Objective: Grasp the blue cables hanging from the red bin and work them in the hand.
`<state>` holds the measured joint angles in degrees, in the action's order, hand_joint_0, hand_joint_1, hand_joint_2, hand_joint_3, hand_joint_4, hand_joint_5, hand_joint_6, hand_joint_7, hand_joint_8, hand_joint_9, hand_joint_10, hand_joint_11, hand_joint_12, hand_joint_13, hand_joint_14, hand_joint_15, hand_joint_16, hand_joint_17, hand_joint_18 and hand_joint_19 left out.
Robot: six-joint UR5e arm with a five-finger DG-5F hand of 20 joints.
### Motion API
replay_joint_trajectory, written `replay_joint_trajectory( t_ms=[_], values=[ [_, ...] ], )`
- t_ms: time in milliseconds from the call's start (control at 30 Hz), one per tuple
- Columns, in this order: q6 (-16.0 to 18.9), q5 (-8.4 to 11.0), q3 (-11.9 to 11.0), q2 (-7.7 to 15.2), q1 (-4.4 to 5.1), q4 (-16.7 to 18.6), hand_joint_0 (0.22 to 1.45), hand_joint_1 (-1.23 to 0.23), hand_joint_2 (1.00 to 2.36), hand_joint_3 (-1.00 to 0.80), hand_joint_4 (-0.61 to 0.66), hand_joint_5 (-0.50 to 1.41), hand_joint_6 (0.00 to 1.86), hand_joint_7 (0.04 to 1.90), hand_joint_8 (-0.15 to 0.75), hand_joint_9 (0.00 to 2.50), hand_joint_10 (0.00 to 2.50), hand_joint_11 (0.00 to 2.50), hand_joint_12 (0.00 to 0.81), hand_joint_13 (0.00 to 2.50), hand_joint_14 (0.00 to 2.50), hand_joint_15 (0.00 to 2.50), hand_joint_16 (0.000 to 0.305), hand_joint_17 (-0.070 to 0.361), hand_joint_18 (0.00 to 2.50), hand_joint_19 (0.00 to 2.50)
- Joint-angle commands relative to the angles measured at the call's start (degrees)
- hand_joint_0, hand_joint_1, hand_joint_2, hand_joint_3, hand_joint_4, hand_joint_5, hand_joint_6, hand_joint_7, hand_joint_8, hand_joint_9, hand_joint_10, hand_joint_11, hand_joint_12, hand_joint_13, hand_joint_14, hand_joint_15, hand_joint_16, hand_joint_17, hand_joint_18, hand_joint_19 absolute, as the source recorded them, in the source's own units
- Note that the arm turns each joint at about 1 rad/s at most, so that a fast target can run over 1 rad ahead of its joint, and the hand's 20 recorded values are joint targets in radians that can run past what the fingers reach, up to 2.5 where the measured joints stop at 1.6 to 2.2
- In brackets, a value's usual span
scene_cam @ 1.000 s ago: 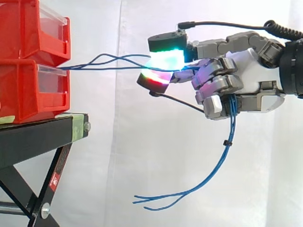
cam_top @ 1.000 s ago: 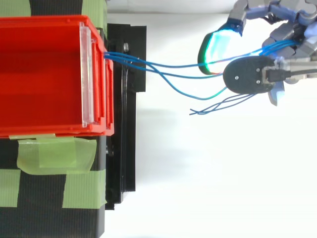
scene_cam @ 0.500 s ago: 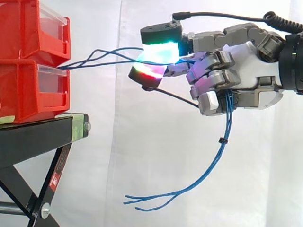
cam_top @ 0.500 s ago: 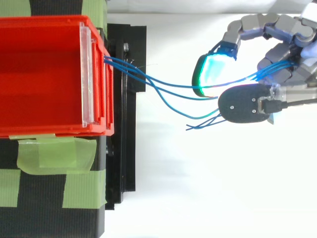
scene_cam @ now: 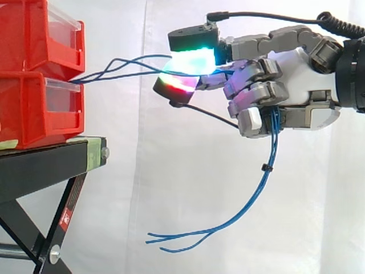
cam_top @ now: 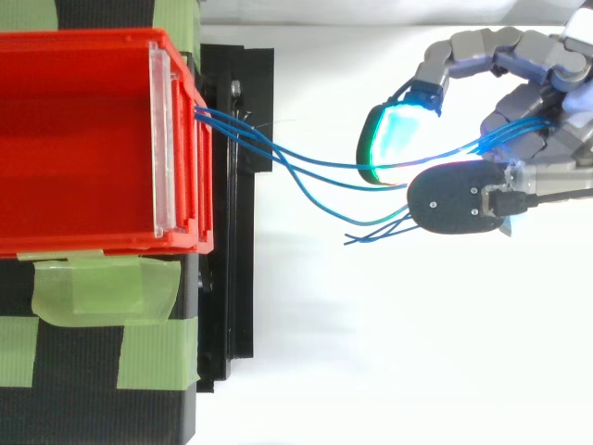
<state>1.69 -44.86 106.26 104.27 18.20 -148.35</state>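
Note:
Thin blue cables [scene_cam: 122, 67] run from the front of the red bins [scene_cam: 40, 74] across the gap into my hand [scene_cam: 296, 85], which comes in from the right. In the top view the cables [cam_top: 287, 162] leave the bin's front edge and pass between the glowing pads [cam_top: 389, 144]. My fingers are curled round the strands, and the thumb pad [scene_cam: 177, 88] presses from below. Past the palm the cables hang down in a loose bundle [scene_cam: 259, 188], and their free ends [scene_cam: 171, 240] trail to the left.
The red bins stand stacked on a black stand [scene_cam: 51, 165] with green tape [cam_top: 102, 287] at the left. A white curtain [scene_cam: 142, 171] hangs behind. Open space lies between the stand and my hand.
My hand has moved left toward the bins and risen slightly. The stretch of cable between bin and hand has slackened, and the hanging ends have swung left.

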Motion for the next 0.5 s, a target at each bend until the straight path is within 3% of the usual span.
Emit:
replay_joint_trajectory(
  t_ms=[0,200,467],
  values=[
    [0.2,0.03,0.0,0.0,0.08,0.0,1.01,-0.72,1.19,0.28,0.18,-0.1,0.72,1.04,0.656,1.7,2.5,2.5,0.743,1.99,2.5,1.94,0.218,0.164,2.36,0.56],
    [0.9,0.03,0.0,0.0,-0.01,-0.1,1.05,-0.7,1.13,0.32,0.19,-0.03,0.53,1.11,0.656,1.7,2.5,2.5,0.743,1.99,2.5,1.94,0.218,0.164,2.36,0.56],
    [1.5,0.03,0.0,0.1,-0.01,-0.1,1.09,-0.7,1.08,0.36,0.18,0.0,0.47,1.15,0.656,1.7,2.5,2.5,0.743,1.99,2.5,1.94,0.218,0.164,2.36,0.56]
  ],
)
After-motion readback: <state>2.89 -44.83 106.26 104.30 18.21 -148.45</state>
